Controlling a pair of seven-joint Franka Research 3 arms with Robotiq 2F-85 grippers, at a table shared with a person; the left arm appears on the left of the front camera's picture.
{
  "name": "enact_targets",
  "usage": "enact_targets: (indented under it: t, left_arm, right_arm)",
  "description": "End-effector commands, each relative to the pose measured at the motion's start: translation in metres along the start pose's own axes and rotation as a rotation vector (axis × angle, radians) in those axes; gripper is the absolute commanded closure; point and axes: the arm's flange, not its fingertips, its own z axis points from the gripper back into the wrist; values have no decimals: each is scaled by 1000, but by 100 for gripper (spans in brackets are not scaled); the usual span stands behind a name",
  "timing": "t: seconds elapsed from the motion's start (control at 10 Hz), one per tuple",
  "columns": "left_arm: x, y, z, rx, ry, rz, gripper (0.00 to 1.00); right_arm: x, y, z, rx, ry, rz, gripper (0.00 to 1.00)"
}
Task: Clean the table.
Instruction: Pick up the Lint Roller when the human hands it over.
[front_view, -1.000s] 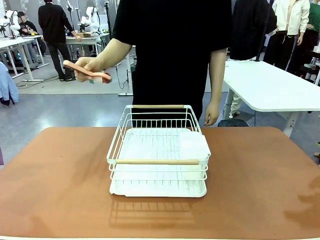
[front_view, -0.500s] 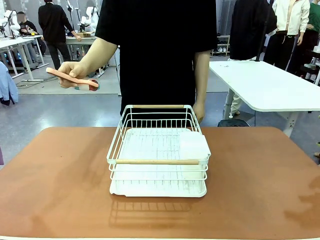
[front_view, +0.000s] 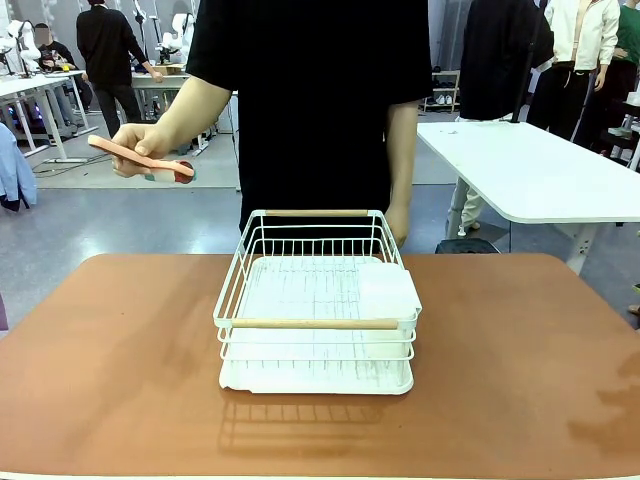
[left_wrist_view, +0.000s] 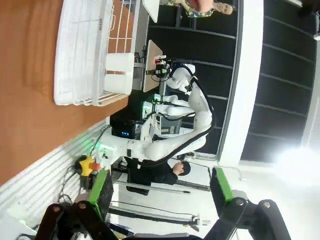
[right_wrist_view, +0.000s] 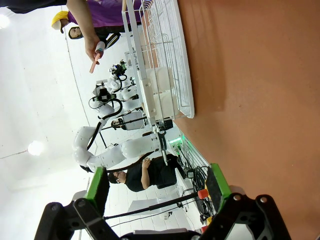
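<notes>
the left gripper (left_wrist_view: 160, 200) was seen with its jaws spread wide and nothing caught between the green pads (left_wrist_view: 100, 186). it was held off the surface, well apart from the rack (left_wrist_view: 82, 55). the right gripper (right_wrist_view: 157, 197) was likewise seen wide open and empty, also well apart from the rack. the table (front_view: 120, 350), reddish-brown and slightly glossy, was spread under the rack and out to every side of it, so the rack was placed near its middle. the rack was made of white wire, with a wooden bar along its near top edge and another along its far one, and a white tray was set beneath it. a person (front_view: 320, 100) in a black shirt was stood just behind the rack. one raised hand (front_view: 138, 140) was held above and to the left of the rack, closed around a pink utensil (front_view: 150, 158) whose kind could not be told. the other hand (front_view: 398, 222) was hung just behind the rack's far right corner.
</notes>
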Motion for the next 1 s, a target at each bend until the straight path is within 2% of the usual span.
enact_targets:
  t: [0.0,0.1,0.2,0.4,0.5,0.6,0.7,0.9]
  left_arm:
    - [1,-40,-17,17,20,110,0]
    - [0,-54,-26,52,3,153,0]
    - [0,-65,-36,115,-69,183,0]
    - [2,-81,-54,184,-58,250,0]
    - [7,-91,-63,221,-84,308,0]
    - [8,-92,-66,215,-43,327,0]
    - [8,-82,-52,178,-62,249,0]
    - [8,-82,-52,178,-62,249,0]
  right_arm:
    - [1,2,-1,-6,1,3,0]
    - [1,2,-1,-6,1,3,0]
    - [1,2,-1,-6,1,3,0]
    - [1,2,-1,-6,1,3,0]
    - [1,2,-1,-6,1,3,0]
    - [1,2,-1,-6,1,3,0]
    - [1,2,-1,-6,1,3,0]
    - [1,2,-1,-6,1,3,0]
